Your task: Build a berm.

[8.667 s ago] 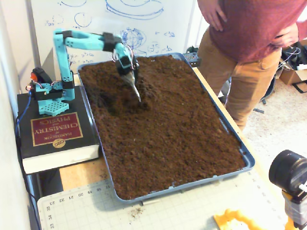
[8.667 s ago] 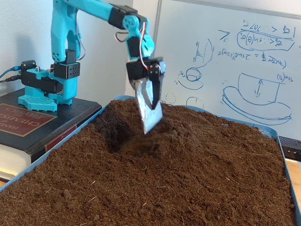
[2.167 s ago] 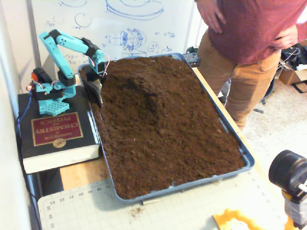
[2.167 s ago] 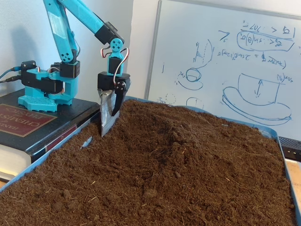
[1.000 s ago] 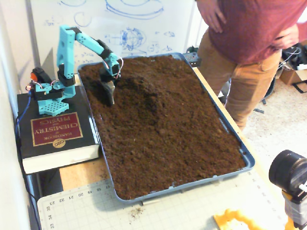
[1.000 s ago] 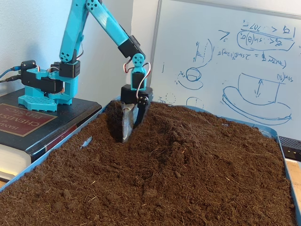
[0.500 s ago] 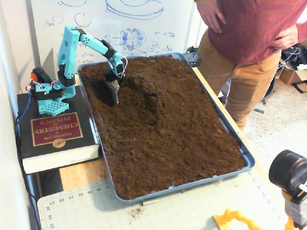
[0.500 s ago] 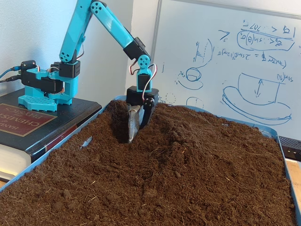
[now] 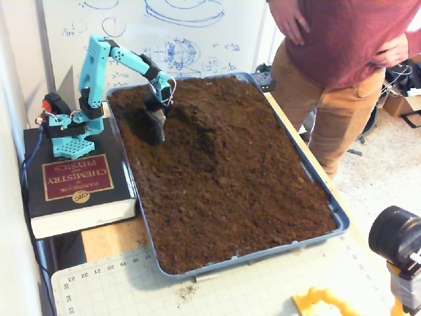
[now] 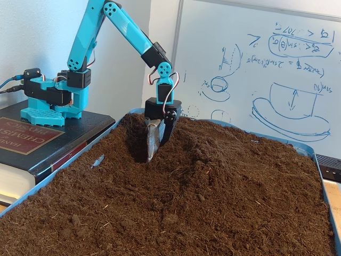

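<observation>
The turquoise plastic robot arm (image 9: 115, 56) reaches out from its base, which sits on a thick black chemistry handbook with a maroon label (image 9: 75, 178), and bends down into the shallow blue plastic tray (image 9: 342, 220) of loose dark-brown soil (image 9: 250, 178). Its dark gripper (image 10: 153, 152) points straight down, tips pressed into a scooped hollow near the tray's far left corner in a fixed view; the jaws look nearly together, a narrow wedge, though soil hides the very tips. Just right of that hollow rises the berm of crumbly dark-brown soil (image 9: 197, 118), a rounded ridge higher than the ground around it (image 10: 213, 154). A person in a red shirt and tan trousers (image 9: 342, 66) stands at the tray's far right side, before a scribbled whiteboard (image 10: 277, 69).
</observation>
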You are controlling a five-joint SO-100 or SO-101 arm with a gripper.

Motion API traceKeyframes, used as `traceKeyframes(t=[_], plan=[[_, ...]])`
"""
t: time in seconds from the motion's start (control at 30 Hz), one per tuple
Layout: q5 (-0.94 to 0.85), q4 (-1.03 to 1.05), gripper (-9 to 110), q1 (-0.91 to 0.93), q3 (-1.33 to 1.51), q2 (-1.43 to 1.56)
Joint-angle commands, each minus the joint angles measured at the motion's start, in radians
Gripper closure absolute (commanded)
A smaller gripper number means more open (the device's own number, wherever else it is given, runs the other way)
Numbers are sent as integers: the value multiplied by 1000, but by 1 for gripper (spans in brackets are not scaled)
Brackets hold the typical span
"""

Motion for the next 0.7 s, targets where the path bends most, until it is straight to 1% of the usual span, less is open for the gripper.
traceKeyframes(t=[0.0,0.33,0.67], plan=[[-6,-32,101,35,-321,60],[-8,-32,101,37,-354,69],[-5,-18,101,35,-268,264]])
